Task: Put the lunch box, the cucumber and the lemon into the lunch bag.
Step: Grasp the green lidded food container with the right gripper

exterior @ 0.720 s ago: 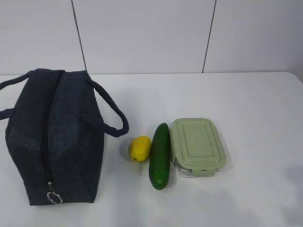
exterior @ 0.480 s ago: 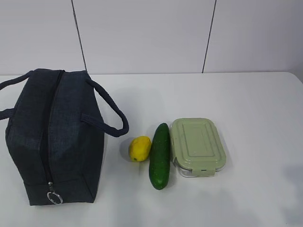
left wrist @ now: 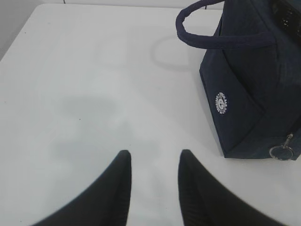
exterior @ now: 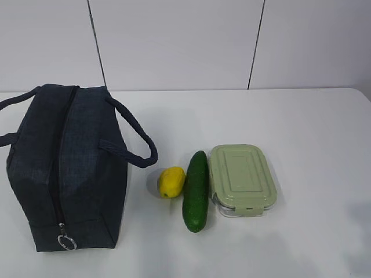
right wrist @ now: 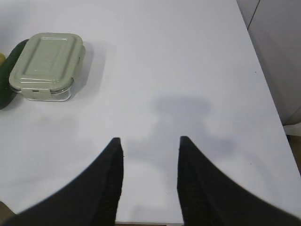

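The lunch bag [exterior: 66, 168] is seen zipped shut at the table's left, with the lemon [exterior: 171, 181], cucumber [exterior: 196, 191] and lunch box [exterior: 240, 179] lined up just beside it. The left gripper [left wrist: 153, 162] and right gripper [right wrist: 149, 148] are held partly open and empty above bare table. If the zipper is not opened first, nothing can be loaded; the round lemon may be knocked rolling.

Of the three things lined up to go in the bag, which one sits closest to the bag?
The lemon: small, yellow, leftmost of the row, nearest the lunch bag. The cucumber lies between it and the lunch box.
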Controlling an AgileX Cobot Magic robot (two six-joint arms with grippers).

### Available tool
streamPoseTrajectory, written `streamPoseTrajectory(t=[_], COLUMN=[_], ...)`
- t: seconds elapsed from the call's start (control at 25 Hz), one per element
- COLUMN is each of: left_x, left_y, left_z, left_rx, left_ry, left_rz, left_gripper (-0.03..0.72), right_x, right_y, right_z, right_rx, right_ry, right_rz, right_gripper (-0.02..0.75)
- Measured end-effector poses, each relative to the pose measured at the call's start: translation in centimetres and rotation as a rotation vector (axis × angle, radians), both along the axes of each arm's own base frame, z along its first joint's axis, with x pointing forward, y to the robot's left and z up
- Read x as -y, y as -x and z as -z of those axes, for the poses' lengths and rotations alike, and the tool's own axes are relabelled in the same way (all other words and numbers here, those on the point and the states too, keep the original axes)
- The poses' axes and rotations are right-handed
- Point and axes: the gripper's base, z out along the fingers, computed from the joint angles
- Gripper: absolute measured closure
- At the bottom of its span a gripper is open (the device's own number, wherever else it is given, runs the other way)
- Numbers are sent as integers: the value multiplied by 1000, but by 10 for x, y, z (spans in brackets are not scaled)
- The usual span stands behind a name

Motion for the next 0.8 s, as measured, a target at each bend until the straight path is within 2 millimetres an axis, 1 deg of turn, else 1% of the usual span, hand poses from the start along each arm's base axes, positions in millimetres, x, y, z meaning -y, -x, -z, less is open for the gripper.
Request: streamPoseTrajectory(t=[0.8], left_x=[0], left_y=[0], left_z=[0], left_rx=[0], left_ry=[0], left_rz=[0], left_gripper=[447], right_x=[0], right_y=[0], right_z=[0], right_rx=[0], right_ry=[0], right_rz=[0], right_gripper=[457])
